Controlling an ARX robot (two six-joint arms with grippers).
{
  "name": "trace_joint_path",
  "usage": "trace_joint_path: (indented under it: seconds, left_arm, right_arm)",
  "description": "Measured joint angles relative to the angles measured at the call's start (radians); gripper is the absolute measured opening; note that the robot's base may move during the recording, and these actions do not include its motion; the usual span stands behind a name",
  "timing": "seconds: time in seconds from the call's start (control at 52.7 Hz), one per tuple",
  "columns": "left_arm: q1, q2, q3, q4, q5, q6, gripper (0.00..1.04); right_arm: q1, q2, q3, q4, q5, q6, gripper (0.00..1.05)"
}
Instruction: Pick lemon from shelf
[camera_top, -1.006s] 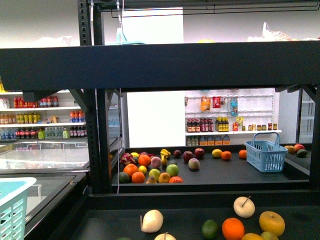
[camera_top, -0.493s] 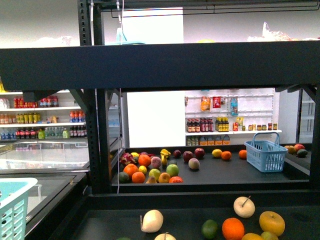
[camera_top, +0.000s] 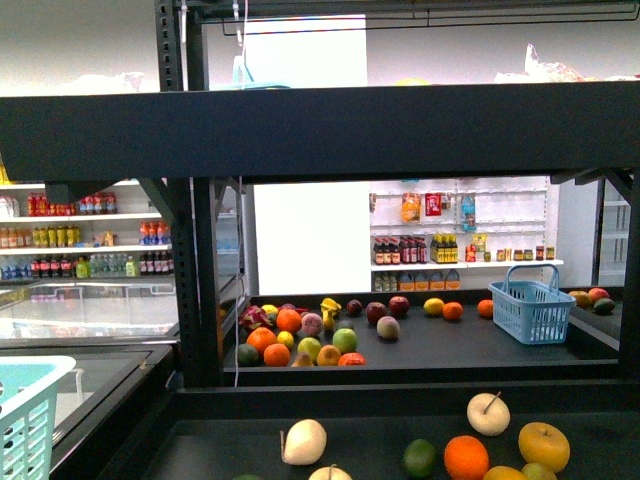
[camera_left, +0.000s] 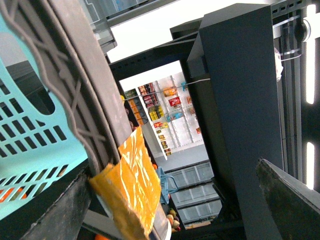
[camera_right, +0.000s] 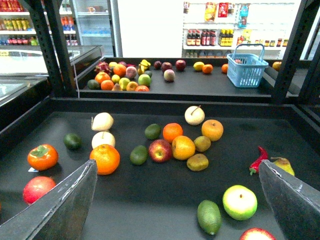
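The black metal-framed shelf (camera_top: 300, 130) fills the front view, its wide dark tiers scattered with fruit, and white shelves of bottles (camera_top: 90, 240) stand in the background. No arm shows in this view.

On the near tier (camera_right: 150, 200), loose fruit lies from the left edge to the right edge. A blue basket (camera_right: 245, 70) stands on the tier behind, towards its right end. A teal basket (camera_left: 30, 125) crowds the left wrist view, hard against one finger of the left gripper (camera_left: 172, 170). That gripper's jaws stand far apart, and it cannot be told whether the basket hangs from it.

The right gripper (camera_right: 176, 164) hovers above the near tier's front edge, spread wide and holding nothing.

The likeliest lemon (camera_right: 183, 147) is a plain yellow fruit in the cluster near the middle of the near tier, just beside a red apple (camera_right: 160, 150) and in front of an orange (camera_right: 172, 132). Its identity is a judgement, as another yellow fruit (camera_right: 199, 66) sits on the tier behind.

The pick appears barely begun, with nothing grasped and no claw down among the fruit. The reach, the closing on the lemon and the lift off the shelf are all left to do.
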Motion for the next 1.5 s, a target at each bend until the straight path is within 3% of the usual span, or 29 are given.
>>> trace_joint_path:
  seconds: [0.323, 0.702, 0.816, 0.835, 0.93, 1.082, 1.423, 1.499]
  left_arm:
    - [0.010, -0.150, -0.016, -0.240, 0.000, 0.077, 0.97]
    - [0.003, -0.346, 0.021, -0.588, -0.130, 0.456, 0.97]
    - [-0.046, -0.425, 0.031, -0.661, -0.199, 0.618, 0.97]
    - [-0.182, -0.570, 0.029, -0.719, -0.333, 0.889, 0.97]
    - [-0.274, -0.661, 0.011, -0.723, -0.419, 0.984, 0.97]
    - [-0.426, -0.834, -0.103, -0.846, -0.459, 1.185, 0.70]
    - [-0.436, -1.078, -0.382, -0.825, -0.472, 1.238, 0.02]
    - [-0.436, -1.102, -0.413, -0.818, -0.472, 1.241, 0.02]
  right_arm:
    - [0.000, 0.000, 0.000, 0.000, 0.000, 0.000, 0.97]
    - [0.000, 0.000, 0.000, 0.000, 0.000, 0.000, 0.97]
    - [0.000, 0.000, 0.000, 0.000, 0.000, 0.000, 0.97]
    - [0.000, 0.000, 0.000, 0.000, 0.000, 0.000, 0.97]
    - [0.000, 0.000, 0.000, 0.000, 0.000, 0.000, 0.97]
    - [0.000, 0.000, 0.000, 0.000, 0.000, 0.000, 0.97]
    - [0.000, -0.001, 0.000, 0.000, 0.000, 0.000, 0.97]
    - [0.000, -0.001, 0.000, 0.000, 0.000, 0.000, 0.97]
